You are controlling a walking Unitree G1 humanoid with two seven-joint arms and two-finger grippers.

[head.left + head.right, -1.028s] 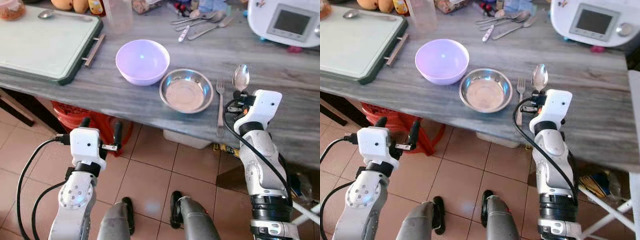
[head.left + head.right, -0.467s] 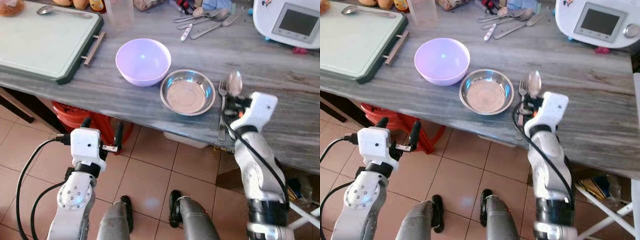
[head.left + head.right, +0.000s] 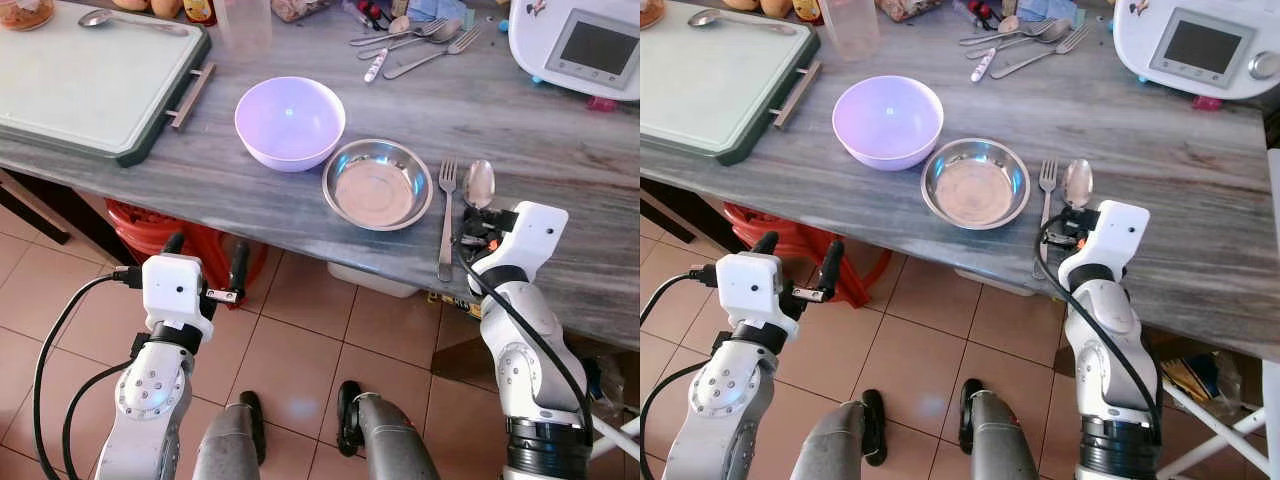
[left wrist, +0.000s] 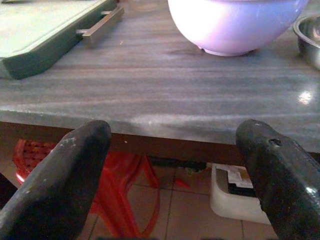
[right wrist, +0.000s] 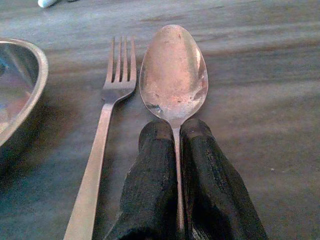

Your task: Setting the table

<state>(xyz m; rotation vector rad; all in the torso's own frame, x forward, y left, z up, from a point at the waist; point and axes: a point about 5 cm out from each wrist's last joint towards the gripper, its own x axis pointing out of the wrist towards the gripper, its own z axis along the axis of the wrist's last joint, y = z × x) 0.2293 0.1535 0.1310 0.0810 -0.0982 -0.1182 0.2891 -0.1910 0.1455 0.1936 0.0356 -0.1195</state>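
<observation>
A steel spoon (image 5: 173,80) lies low on the grey table (image 3: 560,140), its handle pinched between the fingers of my right gripper (image 5: 176,131), which is shut on it. The spoon (image 3: 480,183) sits just right of a fork (image 3: 445,215), and both are right of a steel dish (image 3: 377,183). A lilac bowl (image 3: 289,122) stands to the dish's left. My left gripper (image 3: 205,262) hangs open below the table's front edge, over the tiled floor, with nothing between its fingers (image 4: 65,170).
A green-rimmed cutting board (image 3: 90,80) with a spoon on it fills the table's left. Loose cutlery (image 3: 415,40) and a white appliance (image 3: 590,45) stand at the back. A red stool (image 3: 150,235) is under the table. A white box (image 4: 235,192) lies on the floor.
My right gripper has brought the spoon down beside the fork, from raised and tilted to lying flat near the table. The left arm has stayed put.
</observation>
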